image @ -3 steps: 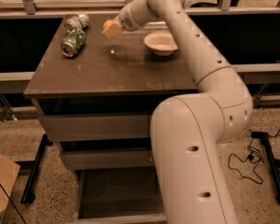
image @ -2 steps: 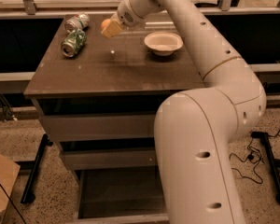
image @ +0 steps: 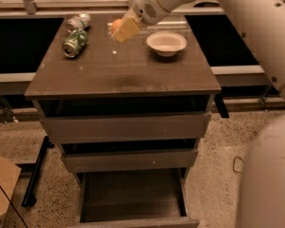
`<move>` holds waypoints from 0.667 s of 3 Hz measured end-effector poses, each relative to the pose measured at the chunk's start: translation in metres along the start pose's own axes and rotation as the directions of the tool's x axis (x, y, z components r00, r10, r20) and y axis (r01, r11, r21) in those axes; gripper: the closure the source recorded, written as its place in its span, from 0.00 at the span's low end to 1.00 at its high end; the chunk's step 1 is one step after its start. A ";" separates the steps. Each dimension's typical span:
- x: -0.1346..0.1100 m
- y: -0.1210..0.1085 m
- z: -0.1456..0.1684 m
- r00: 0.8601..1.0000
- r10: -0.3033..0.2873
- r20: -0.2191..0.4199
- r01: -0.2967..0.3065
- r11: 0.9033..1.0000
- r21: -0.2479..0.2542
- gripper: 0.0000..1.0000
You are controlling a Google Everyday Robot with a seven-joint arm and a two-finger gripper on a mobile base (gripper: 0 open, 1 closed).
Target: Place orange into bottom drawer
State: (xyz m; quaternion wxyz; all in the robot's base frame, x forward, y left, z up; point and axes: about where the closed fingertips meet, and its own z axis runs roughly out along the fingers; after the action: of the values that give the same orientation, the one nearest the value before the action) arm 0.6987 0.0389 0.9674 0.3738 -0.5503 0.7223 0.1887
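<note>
Gripping: gripper (image: 124, 30) clamped on the orange (image: 115, 25), just left of the cream bowl (image: 166, 42) and apart from it.
Orange: small and round, only its upper left side showing past a tan finger pad (image: 128, 29); hard to tell whether lifted clear of the surface under the bowl.
Arm (image: 237, 8): white and thick, reaching in from the upper right, passing above and behind the bowl; one large rounded segment filling the edge of the view below and right of the bowl.
Cream bowl: shallow, upright, standing on the dark brown cabinet top (image: 123, 77), toward its back right part.
Cans: two crushed green and silver cans, lying on their sides well left of the bowl; back can (image: 79, 21) near the front can (image: 75, 42).
Top drawer (image: 126, 127) and middle drawer (image: 130, 159): below the bowl, fronts nearly flush, a dark gap above each.
Bottom drawer (image: 133, 198): lowest of the three, far below the bowl, pulled out toward the camera, dark interior showing, plain front at the lower edge of the view.
Cardboard box (image: 0, 184): far below and left of the bowl, on the speckled floor (image: 218, 175).
</note>
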 end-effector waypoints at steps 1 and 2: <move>-0.005 0.059 -0.047 0.996 0.046 0.075 -0.045 0.999 -0.021 1.00; 0.004 0.118 -0.067 0.978 0.151 0.145 -0.142 0.987 -0.073 1.00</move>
State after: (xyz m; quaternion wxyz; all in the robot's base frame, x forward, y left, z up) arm 0.5657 0.0282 0.9916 0.3949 -0.4911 0.7245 0.2792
